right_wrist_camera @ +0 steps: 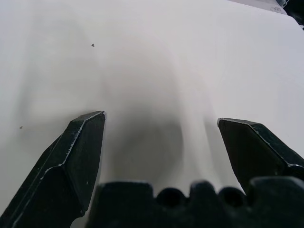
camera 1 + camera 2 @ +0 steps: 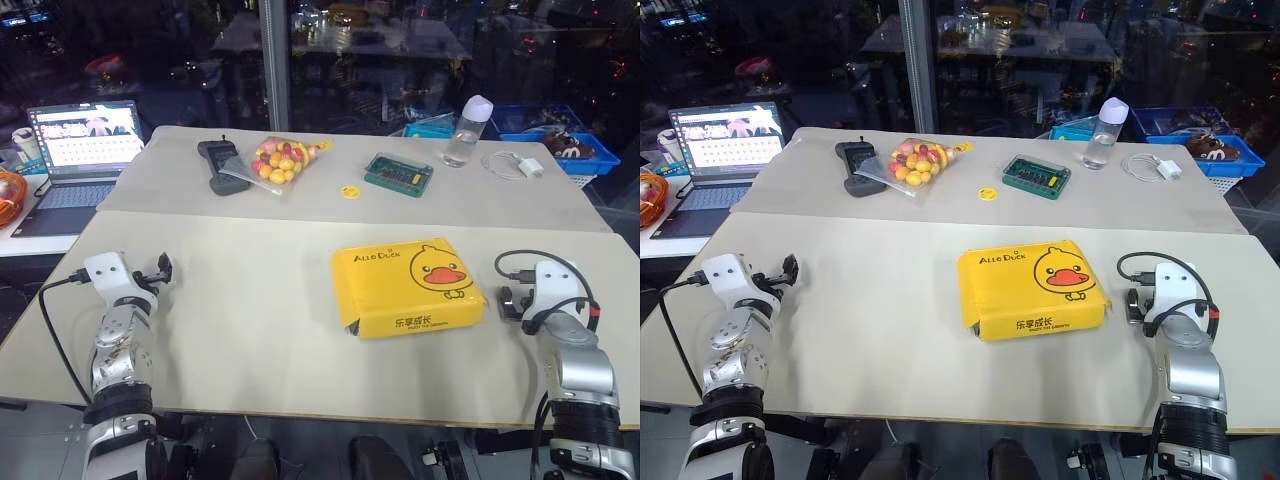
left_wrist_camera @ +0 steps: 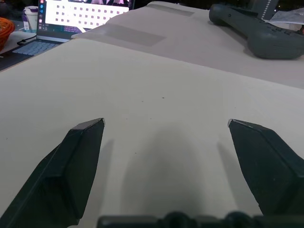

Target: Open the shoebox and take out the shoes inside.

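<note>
Both pincers wide open, empty: left pincer (image 3: 166, 126) far from shoebox (image 2: 410, 287), right pincer (image 1: 161, 118) just beside it. Lid closed; bring both to lid edges, lift evenly.

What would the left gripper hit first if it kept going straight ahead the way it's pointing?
Mostly bare table. The open left gripper points along the tabletop, and the first thing ahead looks like the dark handheld device on the far table, slightly off to one side, so it might pass beside it. Depth is hard to judge.
</note>
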